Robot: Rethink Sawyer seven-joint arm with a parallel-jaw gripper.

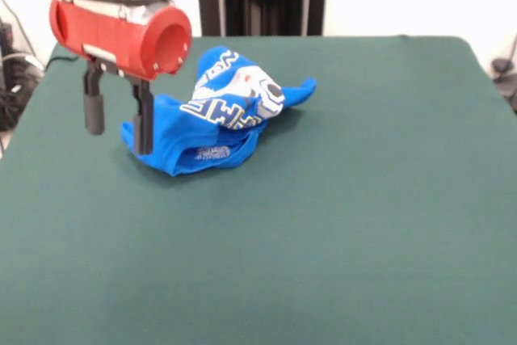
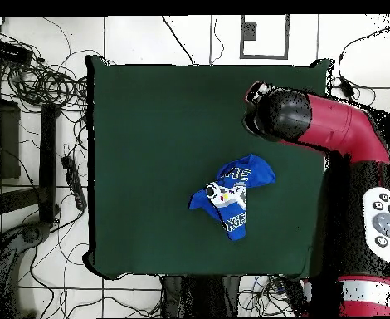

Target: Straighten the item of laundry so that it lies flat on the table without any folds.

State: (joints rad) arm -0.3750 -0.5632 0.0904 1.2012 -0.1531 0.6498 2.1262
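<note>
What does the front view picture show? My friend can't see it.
A crumpled blue T-shirt lies bunched on a green table. The robot's open gripper hangs at the shirt's left edge, one finger in front of the cloth.

One camera looks from low across the green surface (image 1: 363, 224) toward the arm (image 1: 121, 26), close enough that the surface's near edge falls outside the picture. The other hangs high above and looks straight down, taking in the whole surface (image 2: 148, 116) and the cabled floor (image 2: 41, 91) around it. Both share the surface, the arm (image 2: 331, 125) and the crumpled blue shirt (image 1: 218, 115) (image 2: 231, 195).
</note>
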